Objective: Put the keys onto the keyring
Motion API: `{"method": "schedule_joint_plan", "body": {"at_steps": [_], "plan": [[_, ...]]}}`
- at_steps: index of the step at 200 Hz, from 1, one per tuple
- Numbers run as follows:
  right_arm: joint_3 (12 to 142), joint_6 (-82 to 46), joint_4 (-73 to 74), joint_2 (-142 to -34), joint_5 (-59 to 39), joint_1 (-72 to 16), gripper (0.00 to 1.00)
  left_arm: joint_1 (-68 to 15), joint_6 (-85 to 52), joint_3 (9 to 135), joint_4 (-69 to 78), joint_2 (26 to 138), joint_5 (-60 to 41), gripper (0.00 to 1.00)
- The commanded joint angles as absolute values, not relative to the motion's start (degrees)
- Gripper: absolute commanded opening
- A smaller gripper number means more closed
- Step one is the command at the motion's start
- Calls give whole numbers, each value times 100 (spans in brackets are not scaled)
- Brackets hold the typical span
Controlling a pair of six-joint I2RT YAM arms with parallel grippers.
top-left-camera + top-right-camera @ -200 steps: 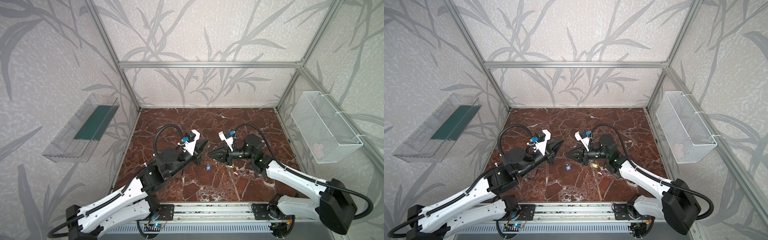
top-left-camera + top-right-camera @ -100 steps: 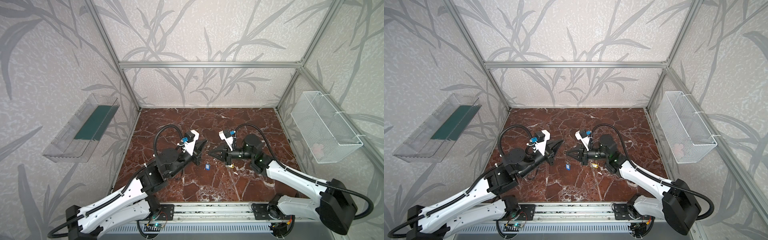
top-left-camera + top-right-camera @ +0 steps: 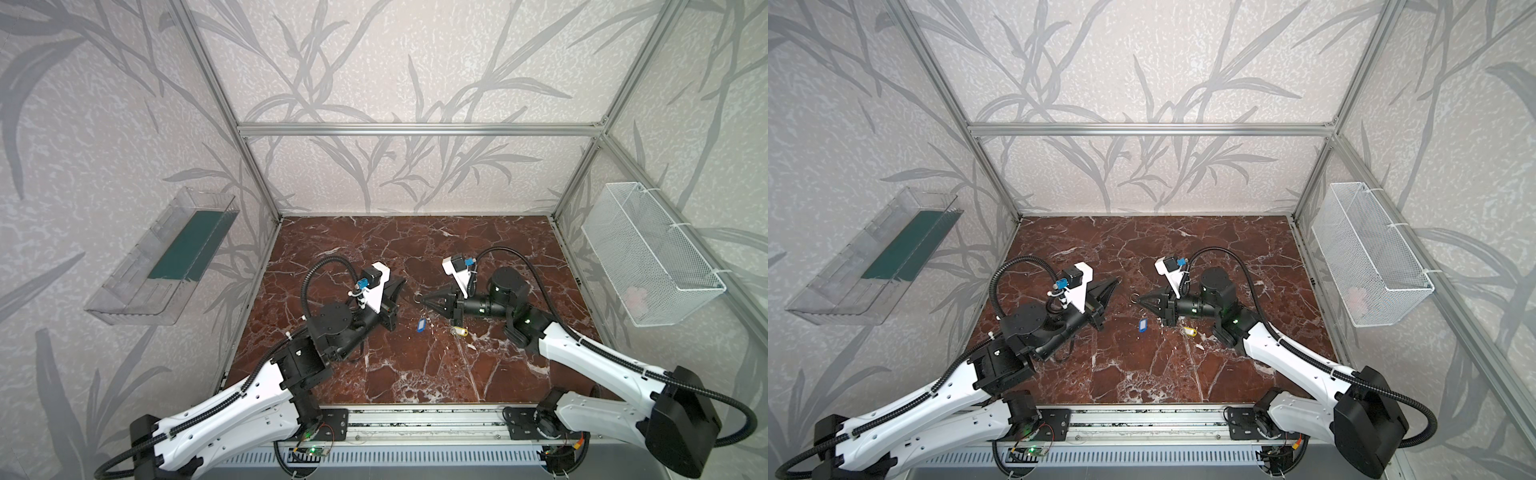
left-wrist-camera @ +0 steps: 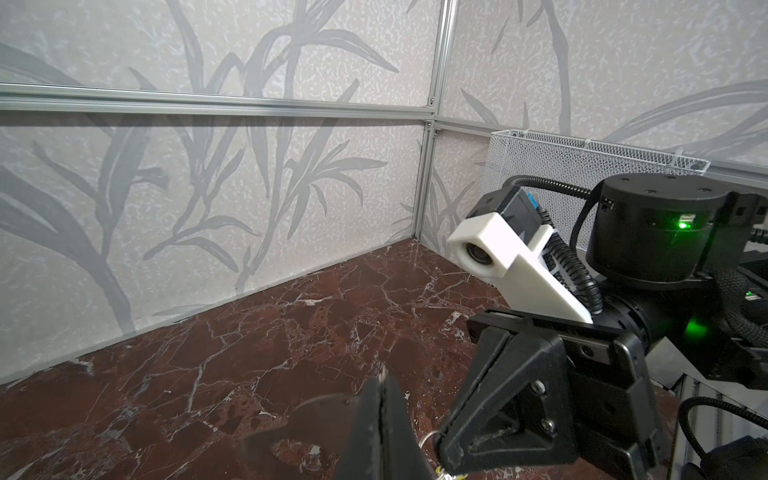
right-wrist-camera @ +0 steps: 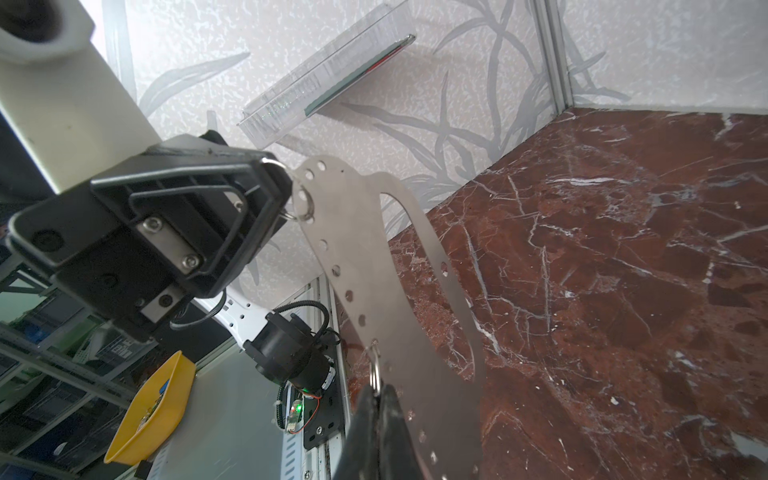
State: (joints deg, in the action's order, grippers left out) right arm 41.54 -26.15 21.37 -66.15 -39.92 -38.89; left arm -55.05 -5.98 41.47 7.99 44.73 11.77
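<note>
The keyring [image 5: 365, 232], a flat grey plate with an oval cut-out and small holes, is held up between the arms. My left gripper [image 3: 402, 283] [image 5: 286, 195] is shut on a thin wire ring through one end of it. At a hole on its edge, my right gripper [image 3: 423, 298] [image 5: 376, 388] is shut on a small metal ring [image 5: 375, 370] [image 3: 1135, 298]. The blue key [image 3: 421, 325] [image 3: 1143, 325] is just below that ring and seems to hang clear of the table; its link is too thin to make out. The yellow key [image 3: 459, 331] lies on the marble table [image 3: 415, 374] under the right gripper.
A clear plastic tray [image 3: 166, 257] hangs on the left wall. A white wire basket [image 3: 648, 257] hangs on the right wall. The arms' mounting rail [image 3: 415, 419] runs along the table's front edge. A yellow bin [image 5: 153, 399] stands outside the cell.
My right gripper's jaws have closed on the small ring, and its tip has moved a little away from the front edge. The blue key has shifted with it. The left gripper has edged left.
</note>
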Motion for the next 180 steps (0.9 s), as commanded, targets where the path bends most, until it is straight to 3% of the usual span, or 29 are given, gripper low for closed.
{"method": "schedule_joint_plan", "body": {"at_steps": [1,31,61,97,180], "plan": [[4377,-2632,1918,-6393,-3537,-3837,0,-5510,-549,4140,1033,4471,1174,0],[4386,-2527,1818,-6257,-3055,-3833,0,-5510,-558,4118,1002,4500,1126,0],[4460,-2289,1837,-6296,-3032,-3826,0,-5511,-589,4062,1053,4452,1098,10],[4686,-1665,1752,-6543,-3465,-3823,0,-5511,-552,4025,1083,4341,888,20],[4604,345,1949,-6575,-5165,-3797,0,-5511,334,3546,509,3714,-179,24]]}}
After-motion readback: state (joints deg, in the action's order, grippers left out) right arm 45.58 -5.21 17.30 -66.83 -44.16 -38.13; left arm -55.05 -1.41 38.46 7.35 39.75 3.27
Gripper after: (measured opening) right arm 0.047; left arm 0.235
